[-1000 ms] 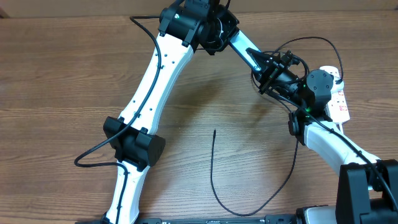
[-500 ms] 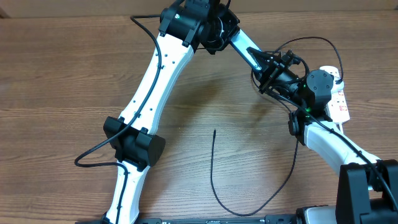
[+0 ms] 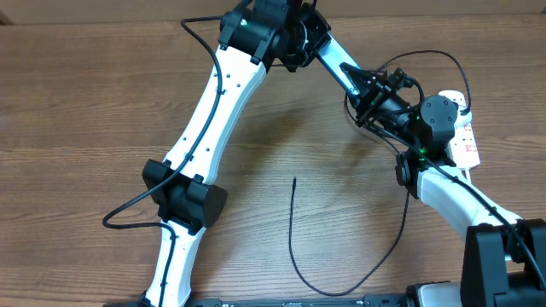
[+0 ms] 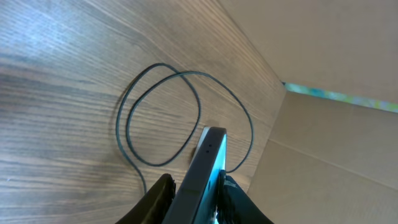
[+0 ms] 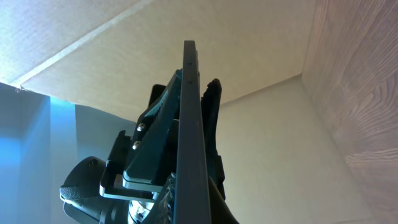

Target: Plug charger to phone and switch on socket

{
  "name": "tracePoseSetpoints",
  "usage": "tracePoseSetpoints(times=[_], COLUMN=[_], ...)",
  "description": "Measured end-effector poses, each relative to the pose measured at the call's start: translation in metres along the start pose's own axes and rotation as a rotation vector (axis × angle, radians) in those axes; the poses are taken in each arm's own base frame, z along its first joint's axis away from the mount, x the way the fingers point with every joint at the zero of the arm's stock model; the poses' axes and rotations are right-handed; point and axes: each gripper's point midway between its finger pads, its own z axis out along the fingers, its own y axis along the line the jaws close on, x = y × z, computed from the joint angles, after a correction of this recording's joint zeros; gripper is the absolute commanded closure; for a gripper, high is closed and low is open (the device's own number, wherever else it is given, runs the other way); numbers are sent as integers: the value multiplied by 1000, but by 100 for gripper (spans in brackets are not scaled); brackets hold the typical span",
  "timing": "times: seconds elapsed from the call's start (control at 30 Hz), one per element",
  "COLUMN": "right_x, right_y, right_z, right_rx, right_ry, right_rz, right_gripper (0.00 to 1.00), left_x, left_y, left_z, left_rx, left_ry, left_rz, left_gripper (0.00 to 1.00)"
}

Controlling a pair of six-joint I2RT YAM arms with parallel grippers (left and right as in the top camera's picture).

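Observation:
The phone [image 4: 208, 162] is held edge-on in the air between both grippers, its light-blue screen showing as a thin strip. My left gripper [image 4: 194, 199] is shut on one end of it. My right gripper [image 5: 189, 205] is shut on the other end of the phone [image 5: 188, 118]. In the overhead view the left gripper [image 3: 360, 83] and right gripper [image 3: 377, 102] meet at the right of centre. The charger [image 3: 290, 239] lies on the table, its connector tip near the middle. Its loops [image 4: 161, 112] lie under the phone. The socket [image 3: 463, 135] is partly hidden under the right arm.
A cardboard wall [image 4: 323, 143] stands along the far edge of the wooden table [image 3: 85, 128]. The left arm [image 3: 213, 111] reaches diagonally across the table's middle. The right arm [image 3: 448, 192] rises from the front right corner.

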Motion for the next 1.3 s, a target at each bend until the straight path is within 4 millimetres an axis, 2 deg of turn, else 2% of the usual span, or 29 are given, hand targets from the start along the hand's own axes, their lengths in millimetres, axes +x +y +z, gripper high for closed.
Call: tracePoseSetpoints(times=[0.1,0.33,0.47,0.53,0.77,0.93,1.1,1.3], right_x=[-2,-6,-7,-8,-10,-13,-16,-15], right_y=[0,-4,-6,-6,-6,-6,-3,10], right_z=[0,0,0,0,0,0,0,-1], right_rx=[-2,14,18,20,17,11,-1,-58], right_ry=[-11,-27,-31,-32,-44,-63,-81,-88], right_rz=[3,20,24,26,29,31,29,-5], right_gripper=[96,96,96,96,96,96,96,96], left_x=[-2,-3,0,1,-2,-11,-17,-16], left_y=[-2,3,3,-1,-6,-6,-7,-11], left_z=[4,26,33,33,30,25,22,22], left_rx=[14,36,54,74,110,133,149,169], left_ry=[-5,15,38,42,70,79,79,78], left_rz=[14,31,36,49,70,93,128,165], left_gripper=[69,73,66,62,64,66,65,62])
